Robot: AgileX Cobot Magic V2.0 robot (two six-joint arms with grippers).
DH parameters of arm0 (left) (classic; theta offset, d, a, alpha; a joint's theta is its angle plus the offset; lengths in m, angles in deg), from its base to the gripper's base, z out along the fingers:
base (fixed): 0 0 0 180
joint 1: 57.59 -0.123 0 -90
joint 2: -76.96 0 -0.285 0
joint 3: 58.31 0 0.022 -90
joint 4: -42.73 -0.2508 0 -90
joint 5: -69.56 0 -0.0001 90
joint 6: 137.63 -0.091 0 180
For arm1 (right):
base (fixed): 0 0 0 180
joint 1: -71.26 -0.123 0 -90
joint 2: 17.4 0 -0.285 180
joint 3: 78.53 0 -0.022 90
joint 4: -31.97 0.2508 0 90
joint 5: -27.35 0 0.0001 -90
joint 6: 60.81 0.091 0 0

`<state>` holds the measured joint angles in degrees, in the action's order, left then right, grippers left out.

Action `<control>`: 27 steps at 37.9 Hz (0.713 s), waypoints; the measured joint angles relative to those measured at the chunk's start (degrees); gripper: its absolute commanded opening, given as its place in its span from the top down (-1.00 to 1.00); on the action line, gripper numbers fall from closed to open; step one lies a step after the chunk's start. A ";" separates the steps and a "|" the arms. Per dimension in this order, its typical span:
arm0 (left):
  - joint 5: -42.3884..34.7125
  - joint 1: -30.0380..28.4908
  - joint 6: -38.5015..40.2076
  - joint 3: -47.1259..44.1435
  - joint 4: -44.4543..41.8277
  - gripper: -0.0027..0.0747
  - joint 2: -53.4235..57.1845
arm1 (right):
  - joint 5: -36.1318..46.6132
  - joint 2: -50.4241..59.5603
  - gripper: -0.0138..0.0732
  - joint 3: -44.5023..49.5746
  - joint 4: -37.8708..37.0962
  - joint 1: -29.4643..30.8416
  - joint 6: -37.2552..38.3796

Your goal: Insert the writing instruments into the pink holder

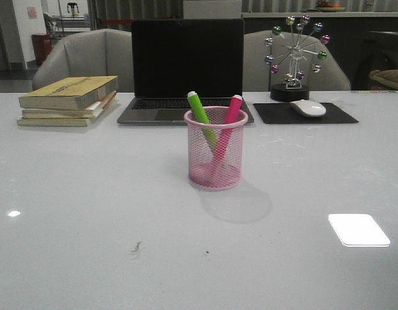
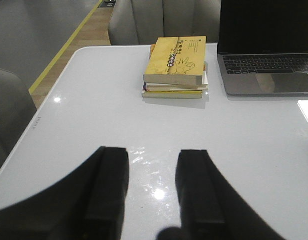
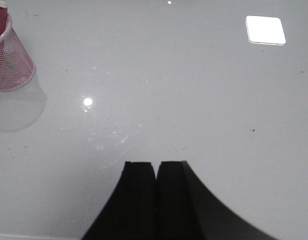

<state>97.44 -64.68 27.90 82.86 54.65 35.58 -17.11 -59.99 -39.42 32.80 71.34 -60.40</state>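
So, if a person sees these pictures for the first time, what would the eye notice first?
Most likely the pink holder standing in the middle of the white table, with a lime green marker and a hot pink marker leaning inside it, tops above the rim. Behind it sits a dark laptop, with a stack of books to its left.

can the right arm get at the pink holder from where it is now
Probably yes. In the right wrist view the pink holder stands upright on bare table with nothing between it and the right pincer. That pincer is shut, though, so it would need to open first.
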 measured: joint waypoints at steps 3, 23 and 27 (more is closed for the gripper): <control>0.00 -0.09 0.00 0.00 0.00 0.13 0.00 | 0.39 0.68 0.55 0.00 0.00 0.00 0.00; -0.03 -0.09 0.00 0.00 0.00 0.13 0.00 | 25.13 29.32 0.55 19.31 0.00 0.00 0.00; -0.03 -0.09 0.00 0.00 0.00 0.13 0.00 | 31.87 34.78 0.55 24.86 0.00 0.00 0.00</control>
<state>97.41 -64.77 27.90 82.86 54.65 35.58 14.76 -25.22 -14.57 32.80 71.34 -60.40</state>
